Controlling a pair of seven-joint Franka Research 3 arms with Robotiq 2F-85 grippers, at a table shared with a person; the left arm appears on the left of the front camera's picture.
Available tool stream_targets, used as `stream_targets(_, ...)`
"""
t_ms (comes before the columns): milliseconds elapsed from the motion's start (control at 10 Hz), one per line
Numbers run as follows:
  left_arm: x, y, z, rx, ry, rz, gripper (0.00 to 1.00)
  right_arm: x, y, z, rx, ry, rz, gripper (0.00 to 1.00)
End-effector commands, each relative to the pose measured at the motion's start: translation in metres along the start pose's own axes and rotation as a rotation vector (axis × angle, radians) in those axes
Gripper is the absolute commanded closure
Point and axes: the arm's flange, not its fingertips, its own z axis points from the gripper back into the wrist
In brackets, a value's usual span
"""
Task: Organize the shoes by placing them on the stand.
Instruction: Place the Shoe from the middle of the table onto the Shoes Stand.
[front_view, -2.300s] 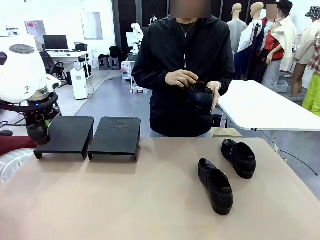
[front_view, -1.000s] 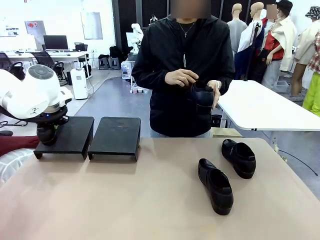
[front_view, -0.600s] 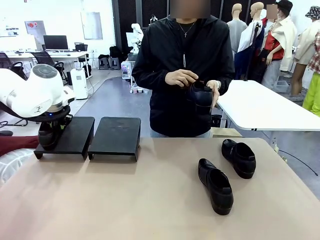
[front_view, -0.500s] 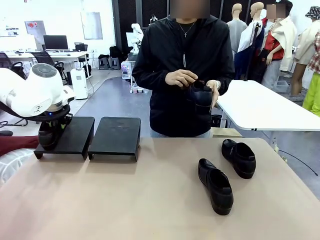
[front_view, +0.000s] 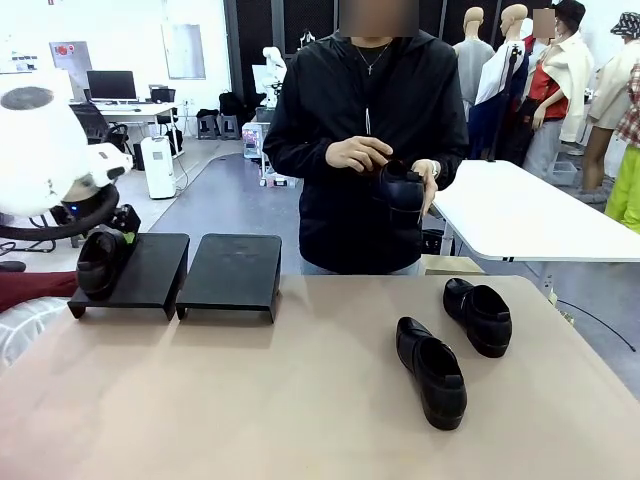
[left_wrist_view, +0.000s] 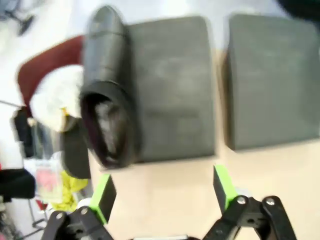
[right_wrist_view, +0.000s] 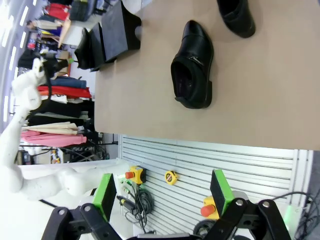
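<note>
Two shoes (front_view: 430, 372) are lying on a tan worktop (front_view: 250, 400) in a cluttered lab; the left end effector (left_wrist_view: 162, 192) and right end effector (right_wrist_view: 162, 195) are gaping wide.

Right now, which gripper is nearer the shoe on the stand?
Left. The left gripper hangs open just off the shoe on the stand, not touching. The right gripper, open too, sits beyond the near edge of the table, far across from that shoe.

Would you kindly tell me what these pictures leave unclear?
- Front view: the held shoe is partly covered by the person's fingers.
- Left wrist view: blur smears the placed shoe on the stand; its seating is unclear.
- Right wrist view: the far shoe is cut by the top edge.
</note>
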Motion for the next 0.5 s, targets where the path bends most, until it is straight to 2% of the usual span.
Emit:
stream_targets(0,-0.028,0.013,0.050,-0.254,0.095,-0.098,0.00,0.001,0.002,0.001,0.036,-0.009,0.024,0.00)
stream_targets(100,-0.045,0.016,0.072,-0.374,0.103,-0.131,0.00,0.001,0.002,0.001,0.036,-0.009,0.024,0.00)
stream_targets(200,-0.064,0.026,0.090,-0.489,0.113,-0.242,0.00,0.001,0.002,0.001,0.036,-0.009,0.024,0.00)
stream_targets(300,-0.078,0.049,0.104,-0.577,0.093,-0.225,0.00,0.001,0.002,0.001,0.036,-0.009,0.024,0.00)
stream_targets(400,-0.095,0.078,0.111,-0.638,0.023,-0.111,0.00,0.001,0.002,0.001,0.036,-0.009,0.024,0.00)
